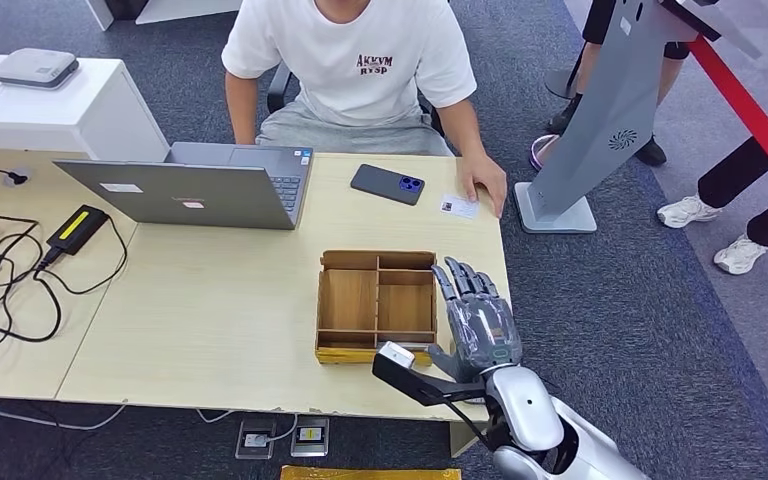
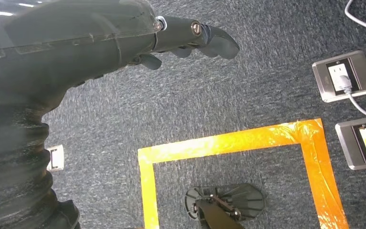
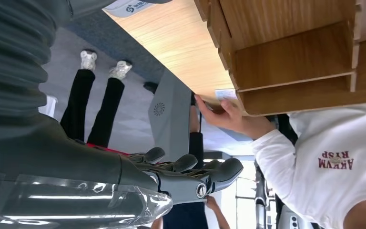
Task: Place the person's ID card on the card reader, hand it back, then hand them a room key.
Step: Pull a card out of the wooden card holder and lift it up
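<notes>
Silver right hand empty, fingers apart, beside divided wooden tray, seated person's hand touching white ID card at far table edge, left hand empty over carpet.

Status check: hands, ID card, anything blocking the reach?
Right hand open, empty, beside wooden tray. Left hand hanging over floor, empty. ID card on table by person's hand. Path clear; phone off to side.

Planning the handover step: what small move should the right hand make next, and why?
Probably reach the right hand forward past the wooden tray toward the ID card. The hand is open and empty, and the card lies on the table's far edge under the person's hand.
</notes>
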Controlling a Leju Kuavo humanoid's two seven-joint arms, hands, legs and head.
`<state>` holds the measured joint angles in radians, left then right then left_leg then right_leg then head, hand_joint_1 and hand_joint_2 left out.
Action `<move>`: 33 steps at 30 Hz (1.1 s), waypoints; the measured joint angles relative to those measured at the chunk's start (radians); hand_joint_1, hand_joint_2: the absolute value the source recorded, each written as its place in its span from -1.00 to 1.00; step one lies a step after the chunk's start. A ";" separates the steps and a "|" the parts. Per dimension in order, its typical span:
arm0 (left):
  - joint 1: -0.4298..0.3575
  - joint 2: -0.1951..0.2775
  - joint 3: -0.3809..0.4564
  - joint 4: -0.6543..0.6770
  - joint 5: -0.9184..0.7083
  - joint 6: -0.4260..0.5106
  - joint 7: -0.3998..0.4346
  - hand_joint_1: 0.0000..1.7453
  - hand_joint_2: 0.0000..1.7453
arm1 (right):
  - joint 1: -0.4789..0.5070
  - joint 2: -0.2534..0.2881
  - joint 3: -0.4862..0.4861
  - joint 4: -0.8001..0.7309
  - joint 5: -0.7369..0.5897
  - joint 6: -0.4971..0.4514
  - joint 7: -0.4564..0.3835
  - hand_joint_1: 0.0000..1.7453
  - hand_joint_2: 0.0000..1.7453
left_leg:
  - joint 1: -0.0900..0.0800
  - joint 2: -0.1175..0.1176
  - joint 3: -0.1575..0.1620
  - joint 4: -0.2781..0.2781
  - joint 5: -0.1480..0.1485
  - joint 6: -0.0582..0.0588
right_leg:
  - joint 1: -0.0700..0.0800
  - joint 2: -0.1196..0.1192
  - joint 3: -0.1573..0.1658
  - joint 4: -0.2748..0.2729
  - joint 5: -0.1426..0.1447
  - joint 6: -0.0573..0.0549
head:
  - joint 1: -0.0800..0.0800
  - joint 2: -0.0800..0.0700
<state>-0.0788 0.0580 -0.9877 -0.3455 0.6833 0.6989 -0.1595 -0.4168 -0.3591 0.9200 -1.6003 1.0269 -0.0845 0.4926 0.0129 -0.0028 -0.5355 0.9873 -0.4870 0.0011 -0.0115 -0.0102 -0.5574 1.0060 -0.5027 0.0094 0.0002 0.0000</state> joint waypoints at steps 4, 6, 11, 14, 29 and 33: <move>0.000 0.000 0.001 0.001 -0.006 0.000 0.001 -1.00 1.00 | -0.004 0.005 0.012 0.028 -0.005 0.002 0.003 -1.00 1.00 | 0.000 0.000 0.000 0.000 0.000 0.000 | 0.000 0.000 0.000 0.000 0.000 0.000 | 0.000 0.000; 0.000 0.000 0.001 0.001 -0.007 0.000 0.004 -1.00 1.00 | -0.006 0.008 0.017 0.040 -0.011 0.005 0.003 -1.00 1.00 | 0.000 0.000 0.000 0.000 0.000 0.000 | 0.000 0.000 0.000 0.000 0.000 0.000 | 0.000 0.000; 0.000 0.000 0.001 0.001 -0.012 0.000 0.015 -1.00 1.00 | -0.010 0.011 0.027 0.060 -0.029 0.019 -0.003 -1.00 1.00 | 0.000 0.000 0.000 0.000 0.000 0.000 | 0.000 0.000 0.000 0.000 0.000 0.000 | 0.000 0.000; 0.000 0.000 0.001 0.001 -0.016 0.000 0.018 -1.00 1.00 | -0.013 0.011 0.034 0.069 -0.045 0.036 -0.009 -1.00 1.00 | 0.000 0.000 0.000 0.000 0.000 0.000 | 0.000 0.000 0.000 0.000 0.000 0.000 | 0.000 0.000; 0.000 0.000 0.001 0.001 -0.023 0.000 0.027 -1.00 1.00 | -0.021 0.032 0.064 0.082 -0.140 0.091 -0.071 -1.00 1.00 | 0.000 0.000 0.000 0.000 0.000 0.000 | 0.000 0.000 0.000 0.000 0.000 0.000 | 0.000 0.000; 0.000 0.000 0.001 0.001 -0.023 0.000 0.027 -1.00 1.00 | -0.022 0.041 0.075 0.088 -0.148 0.091 -0.076 -1.00 1.00 | 0.000 0.000 0.000 0.000 0.000 0.000 | 0.000 0.000 0.000 0.000 0.000 0.000 | 0.000 0.000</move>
<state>-0.0783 0.0582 -0.9865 -0.3445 0.6603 0.6989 -0.1324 -0.4390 -0.3177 0.9951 -1.5127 0.8787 0.0069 0.4163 0.0129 -0.0028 -0.5354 0.9873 -0.4870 0.0011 -0.0115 -0.0101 -0.5574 1.0060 -0.5027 0.0094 0.0002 0.0000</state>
